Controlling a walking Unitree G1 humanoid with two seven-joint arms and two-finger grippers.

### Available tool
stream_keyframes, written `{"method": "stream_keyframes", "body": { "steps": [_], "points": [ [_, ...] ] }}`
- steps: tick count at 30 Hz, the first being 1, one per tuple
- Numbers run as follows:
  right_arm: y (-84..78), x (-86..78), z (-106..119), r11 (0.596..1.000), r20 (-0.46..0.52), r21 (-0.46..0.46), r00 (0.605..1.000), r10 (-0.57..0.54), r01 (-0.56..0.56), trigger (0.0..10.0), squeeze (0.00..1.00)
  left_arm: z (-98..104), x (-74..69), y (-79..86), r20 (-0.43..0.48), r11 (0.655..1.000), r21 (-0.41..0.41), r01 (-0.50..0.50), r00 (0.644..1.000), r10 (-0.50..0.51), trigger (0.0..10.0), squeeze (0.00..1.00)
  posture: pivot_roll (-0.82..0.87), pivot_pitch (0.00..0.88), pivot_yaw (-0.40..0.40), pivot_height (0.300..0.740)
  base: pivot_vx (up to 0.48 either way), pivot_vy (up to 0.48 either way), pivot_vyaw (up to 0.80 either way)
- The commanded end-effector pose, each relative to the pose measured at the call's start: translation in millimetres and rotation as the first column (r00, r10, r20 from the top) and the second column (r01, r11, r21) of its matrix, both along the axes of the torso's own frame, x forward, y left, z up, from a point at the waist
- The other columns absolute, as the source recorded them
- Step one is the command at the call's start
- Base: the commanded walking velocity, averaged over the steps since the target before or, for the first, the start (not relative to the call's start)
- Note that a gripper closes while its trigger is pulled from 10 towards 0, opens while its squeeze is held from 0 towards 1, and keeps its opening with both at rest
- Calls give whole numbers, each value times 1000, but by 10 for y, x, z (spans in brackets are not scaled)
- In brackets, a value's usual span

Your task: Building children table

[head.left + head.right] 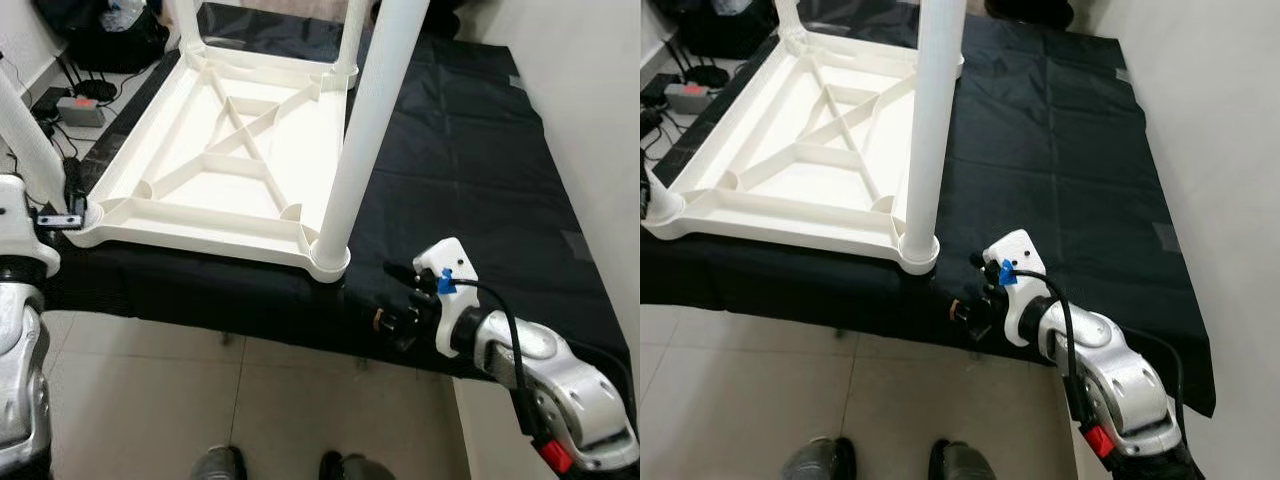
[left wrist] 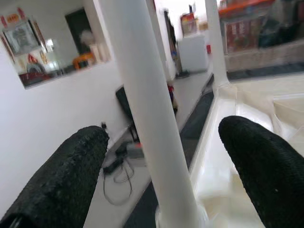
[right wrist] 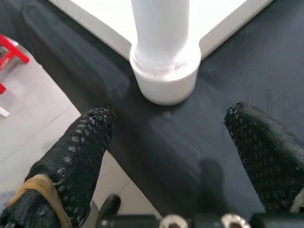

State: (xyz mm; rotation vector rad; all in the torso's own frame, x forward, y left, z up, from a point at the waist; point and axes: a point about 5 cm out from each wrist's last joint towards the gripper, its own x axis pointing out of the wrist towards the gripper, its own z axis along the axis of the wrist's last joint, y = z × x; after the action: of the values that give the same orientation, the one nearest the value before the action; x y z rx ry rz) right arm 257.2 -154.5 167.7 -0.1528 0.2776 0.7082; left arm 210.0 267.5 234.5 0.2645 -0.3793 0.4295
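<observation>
A white plastic children's table point(image 1: 200, 236) lies upside down on a black-covered surface point(image 1: 480, 170). White legs stand up from its corner sockets. The near right leg point(image 1: 372, 130) rises from its socket point(image 3: 165, 76). My right gripper point(image 1: 398, 298) hovers low over the black cover just in front of that socket, open and holding nothing, with its fingers point(image 3: 80, 147) spread wide. At the table's near left corner my left gripper point(image 2: 166, 135) is open. The near left leg point(image 2: 142, 104) stands between its fingers point(image 2: 71, 171), and I see no contact.
A power strip with cables point(image 1: 80, 108) and a dark bag point(image 1: 100, 40) lie on the tiled floor beyond the table's left side. A wall borders the cover on the right. Two dark shoes point(image 1: 215, 462) stand on the tiles at the near edge. A red stool point(image 3: 9, 52) is nearby.
</observation>
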Motion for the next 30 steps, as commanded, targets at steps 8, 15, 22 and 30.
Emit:
{"method": "stream_keyframes", "body": {
  "steps": [8, 15, 22, 30],
  "points": [
    [-210, 149, -274, 964, 49, -94, 969, -244, 247, 10000, 1000, -1068, -381, -544, -400, 948, -287, 136, 882, -248, 10000, 1000, 10, 138, -65, 740, 0, 0, 0],
    [-157, 60, -362, 922, 26, 38, 922, -386, 385, 10000, 0, -984, -176, -1021, -389, 872, -267, 410, 782, -486, 10000, 0, -14, 89, -72, 740, 0, 0, 0],
    [-283, 79, -408, 871, 47, 44, 870, -492, 490, 10000, 0, -1025, 30, -1131, -401, 862, -254, 438, 764, -506, 10000, 0, -38, 45, -79, 740, 0, 343, 0],
    [-337, 119, -465, 838, 84, 41, 834, -546, 544, 10000, 0, -1087, 109, -1218, -429, 858, -197, 474, 745, -511, 10000, 0, -40, 6, -83, 740, 0, 480, 0]
  ]
}}
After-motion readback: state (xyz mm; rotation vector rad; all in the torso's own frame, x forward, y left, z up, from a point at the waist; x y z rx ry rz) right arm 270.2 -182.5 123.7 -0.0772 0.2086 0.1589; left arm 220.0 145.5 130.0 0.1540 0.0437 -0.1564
